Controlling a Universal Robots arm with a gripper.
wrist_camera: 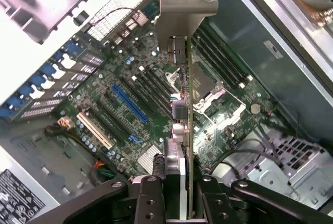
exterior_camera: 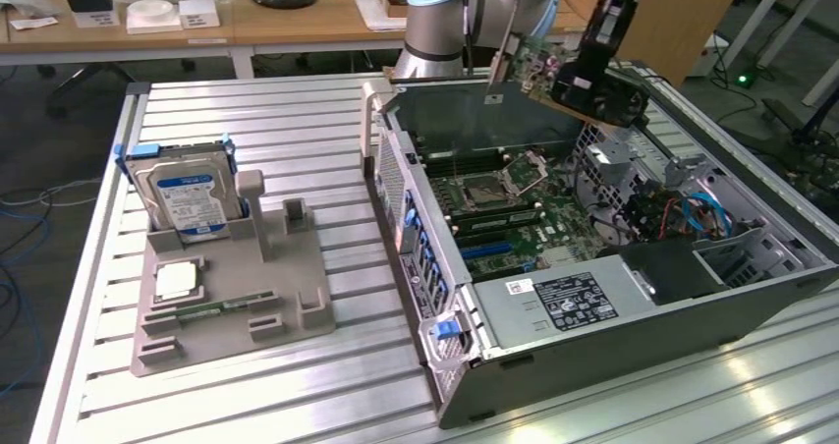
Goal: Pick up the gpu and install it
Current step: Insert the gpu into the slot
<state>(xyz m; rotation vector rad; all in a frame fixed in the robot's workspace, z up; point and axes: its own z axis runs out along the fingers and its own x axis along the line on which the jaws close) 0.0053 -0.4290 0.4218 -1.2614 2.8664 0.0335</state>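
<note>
Sitting nearest the exterior camera on the slatted metal worktop (exterior_camera: pixel 262 395), the open computer case (exterior_camera: pixel 630 356) shows its labelled power supply (exterior_camera: pixel 575 300) at the near end, around five o'clock in that view. At nine o'clock from the case and apart from it, a grey holder (exterior_camera: pixel 223 316) carries an upright hard drive (exterior_camera: pixel 191 198) with a blue-white label at its far corner. Deeper inside the case lies the green motherboard (exterior_camera: pixel 505 218) with a long blue slot (wrist_camera: pixel 129 102). Above the case's far end, at one o'clock in the exterior view, the jaws are clamped on the gpu (exterior_camera: pixel 531 66) (wrist_camera: pixel 181 115), one on each face. The card is tilted and clear of the motherboard, and its metal bracket (wrist_camera: pixel 182 5) points away from the wrist. Beyond, at twelve o'clock, stands the arm's base (exterior_camera: pixel 439 22), with wooden desks (exterior_camera: pixel 302 27) behind.
</note>
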